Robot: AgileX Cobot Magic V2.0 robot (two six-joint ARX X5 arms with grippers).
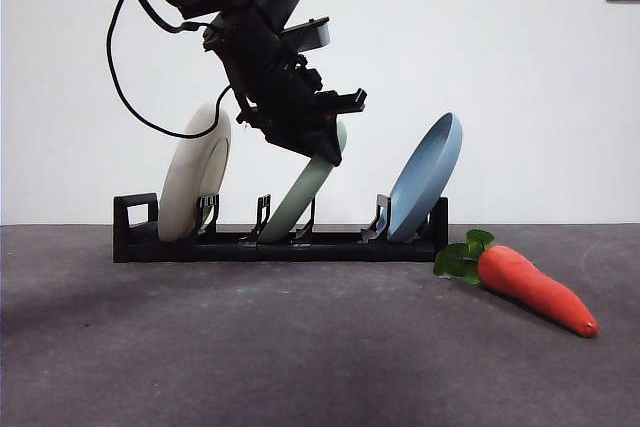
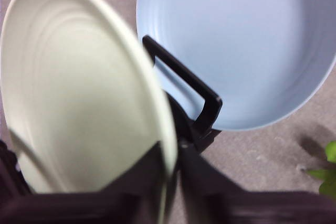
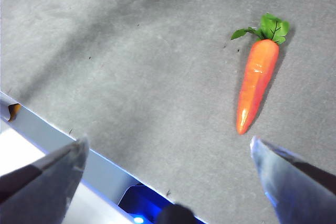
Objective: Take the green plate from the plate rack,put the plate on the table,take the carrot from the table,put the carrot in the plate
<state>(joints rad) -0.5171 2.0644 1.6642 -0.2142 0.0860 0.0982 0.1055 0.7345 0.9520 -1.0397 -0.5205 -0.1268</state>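
The green plate (image 1: pixel 305 190) leans in the middle slot of the black plate rack (image 1: pixel 280 244). My left gripper (image 1: pixel 322 142) comes down from the upper left and is shut on the plate's upper rim; in the left wrist view the jaws pinch the green plate (image 2: pixel 79 87) at its edge (image 2: pixel 169 169). The carrot (image 1: pixel 535 287) lies on the table (image 1: pixel 300 347) right of the rack, leaves toward the rack. It also shows in the right wrist view (image 3: pixel 256 82). My right gripper (image 3: pixel 168 156) hangs open and empty, well short of the carrot.
A cream-white plate (image 1: pixel 193 172) stands in the rack's left slot and a light blue plate (image 1: pixel 427 175) in its right slot, on either side of the green one (image 2: pixel 236 40). The table's front edge (image 3: pixel 47 129) runs under the right gripper.
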